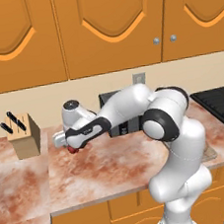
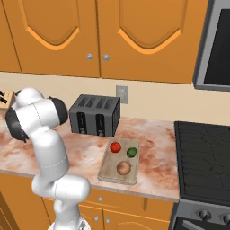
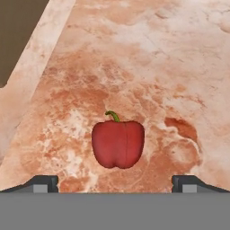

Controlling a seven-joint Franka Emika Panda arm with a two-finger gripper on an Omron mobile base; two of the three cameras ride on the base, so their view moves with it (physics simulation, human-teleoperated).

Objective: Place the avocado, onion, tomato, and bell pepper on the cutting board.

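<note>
A red bell pepper (image 3: 118,143) with a green stem lies on the marbled countertop, seen from above between my fingertips. My gripper (image 3: 116,184) hangs open just over it, one fingertip on each side and not touching. In the left base view the gripper (image 1: 71,145) points down at the left part of the counter, and a bit of the bell pepper (image 1: 74,149) shows beneath it. Far to the right, the wooden cutting board (image 2: 108,170) carries the tomato (image 2: 115,146), the avocado (image 2: 131,152) and the onion (image 2: 123,168).
A dark toaster (image 2: 95,114) stands against the wall behind the board. A knife block (image 1: 25,135) sits left of the gripper. The black stove (image 2: 204,152) borders the counter on the right. Orange cabinets hang overhead.
</note>
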